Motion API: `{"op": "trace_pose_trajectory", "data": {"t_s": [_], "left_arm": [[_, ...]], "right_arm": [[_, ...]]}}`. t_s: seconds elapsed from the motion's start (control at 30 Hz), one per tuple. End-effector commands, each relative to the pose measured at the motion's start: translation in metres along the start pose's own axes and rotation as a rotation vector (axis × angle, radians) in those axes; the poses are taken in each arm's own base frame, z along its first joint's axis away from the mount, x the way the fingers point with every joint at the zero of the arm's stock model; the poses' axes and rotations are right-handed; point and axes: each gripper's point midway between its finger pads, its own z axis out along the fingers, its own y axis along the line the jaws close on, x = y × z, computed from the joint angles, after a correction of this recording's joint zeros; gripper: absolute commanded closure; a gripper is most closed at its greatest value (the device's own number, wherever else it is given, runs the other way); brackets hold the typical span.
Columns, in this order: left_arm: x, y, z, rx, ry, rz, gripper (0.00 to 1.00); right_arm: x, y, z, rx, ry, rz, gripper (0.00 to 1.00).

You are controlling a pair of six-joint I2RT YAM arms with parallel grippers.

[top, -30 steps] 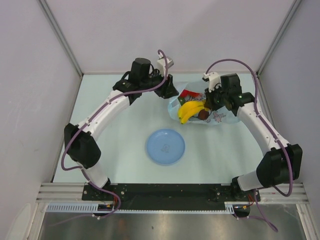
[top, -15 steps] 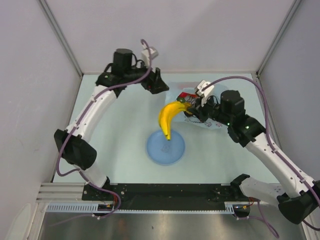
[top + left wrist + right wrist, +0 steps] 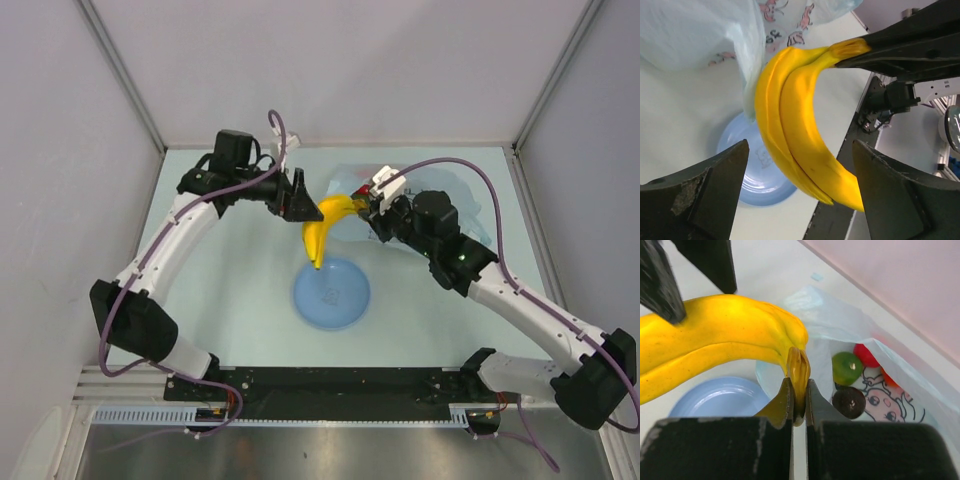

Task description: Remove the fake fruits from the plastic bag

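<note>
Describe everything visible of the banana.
The banana is glossy yellow plastic, curved, with lengthwise ridges. The right gripper is shut on its stem end and holds it in the air just outside the plastic bag, with its tip hanging down over the far rim of the blue plate. The left gripper, fingers open, flanks it; contact cannot be told.

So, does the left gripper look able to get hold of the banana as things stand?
Probably yes: the left gripper is open with the banana just ahead, and the right gripper pinches only the stem, leaving the body free.
</note>
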Motion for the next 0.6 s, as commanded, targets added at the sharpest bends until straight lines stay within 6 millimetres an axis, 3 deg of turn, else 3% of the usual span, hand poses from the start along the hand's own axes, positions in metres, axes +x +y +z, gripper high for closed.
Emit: {"op": "trace_pose_trajectory", "data": {"t_s": [0.0, 0.07, 0.13, 0.2, 0.27, 0.3, 0.33, 0.37, 0.4, 0.43, 0.47, 0.53, 0.57], "left_arm": [[0.006, -0.009, 0.001, -0.014, -0.004, -0.026, 0.11], [0.01, -0.002, 0.004, -0.061, 0.009, -0.008, 0.12], [0.012, 0.002, 0.003, -0.086, 0.015, -0.004, 0.21], [0.016, 0.003, 0.001, -0.1, 0.022, 0.005, 0.38], [0.019, 0.005, -0.001, -0.112, 0.028, 0.026, 0.48], [0.025, 0.004, -0.003, -0.112, 0.03, 0.031, 0.62], [0.027, 0.003, -0.003, -0.107, 0.031, 0.036, 0.69], [0.031, 0.002, -0.004, -0.102, 0.036, 0.038, 0.75], [0.04, 0.003, -0.006, -0.108, 0.054, 0.041, 0.84], [0.044, 0.004, -0.009, -0.121, 0.064, 0.063, 0.88], [0.048, 0.014, -0.013, -0.183, 0.074, 0.077, 0.88], [0.064, 0.021, -0.024, -0.252, 0.107, 0.105, 0.92], [0.07, 0.023, -0.029, -0.276, 0.116, 0.112, 0.95]], "right_arm": [[-0.045, -0.002, 0.0, 0.036, -0.15, -0.011, 1.0], [-0.049, 0.002, 0.002, 0.03, -0.166, -0.014, 1.0], [-0.051, 0.006, 0.003, 0.025, -0.171, -0.017, 1.0], [-0.05, 0.007, 0.004, 0.022, -0.17, -0.019, 1.0], [-0.045, 0.008, 0.005, 0.018, -0.151, -0.02, 1.0], [-0.041, 0.009, 0.006, 0.016, -0.138, -0.019, 1.0], [-0.039, 0.01, 0.007, 0.013, -0.13, -0.017, 0.92], [-0.034, 0.011, 0.007, 0.004, -0.111, -0.02, 0.78], [-0.033, 0.018, 0.006, -0.042, -0.107, -0.032, 0.44], [-0.034, 0.02, 0.002, -0.06, -0.109, -0.062, 0.31], [-0.025, 0.023, -0.003, -0.079, -0.07, -0.077, 0.2], [-0.025, 0.023, -0.015, -0.088, -0.064, -0.111, 0.08], [-0.017, 0.022, -0.018, -0.085, -0.026, -0.111, 0.06]]}}
